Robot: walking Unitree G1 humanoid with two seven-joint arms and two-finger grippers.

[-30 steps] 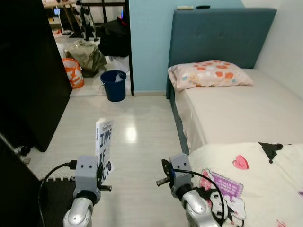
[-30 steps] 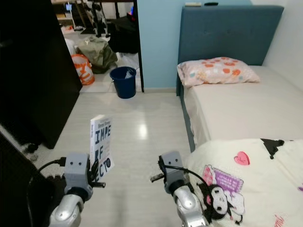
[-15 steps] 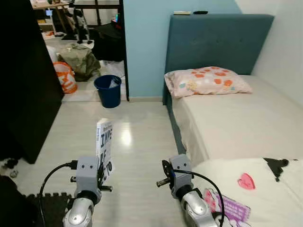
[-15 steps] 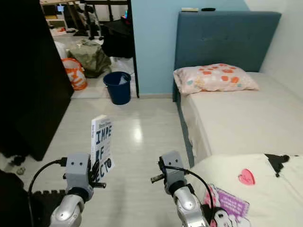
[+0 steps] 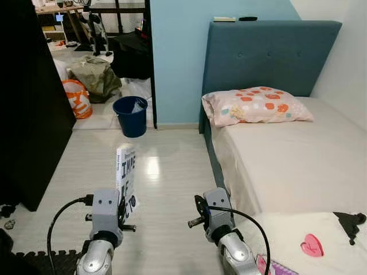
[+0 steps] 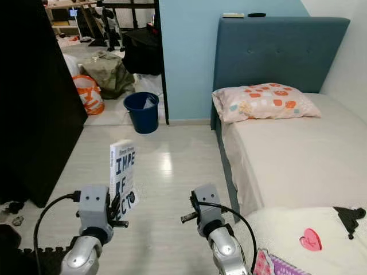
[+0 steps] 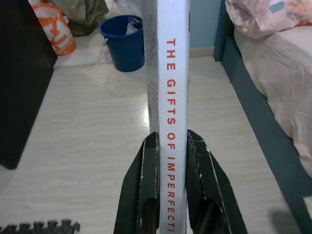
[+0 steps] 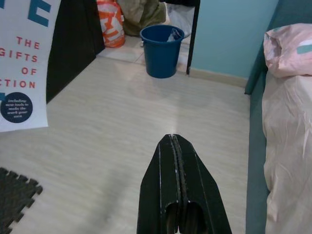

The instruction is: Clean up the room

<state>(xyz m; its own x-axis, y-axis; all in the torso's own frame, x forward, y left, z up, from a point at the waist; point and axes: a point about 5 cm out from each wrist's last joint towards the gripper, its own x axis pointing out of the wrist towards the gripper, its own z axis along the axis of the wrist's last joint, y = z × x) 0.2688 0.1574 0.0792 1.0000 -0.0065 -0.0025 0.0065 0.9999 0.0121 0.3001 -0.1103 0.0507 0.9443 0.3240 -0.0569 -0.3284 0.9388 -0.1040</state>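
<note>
A white book with blue and red lettering stands upright in my left gripper, whose two black fingers are shut on its spine near the bottom; the left arm is low in front of me. Beside it my right gripper is shut with nothing in it, its arm held low toward the bed side. The book's cover also shows at the edge of the right wrist view.
A bed with a teal headboard and a patterned pillow lies on the right. A blue bucket, an orange bag and a dark cabinet stand ahead left. Pale floor stretches between them. A cream blanket lies at bottom right.
The camera has moved forward and shifted, so the blanket has slid toward the bottom right and more floor shows. Both arms hold the same pose, the book still gripped.
</note>
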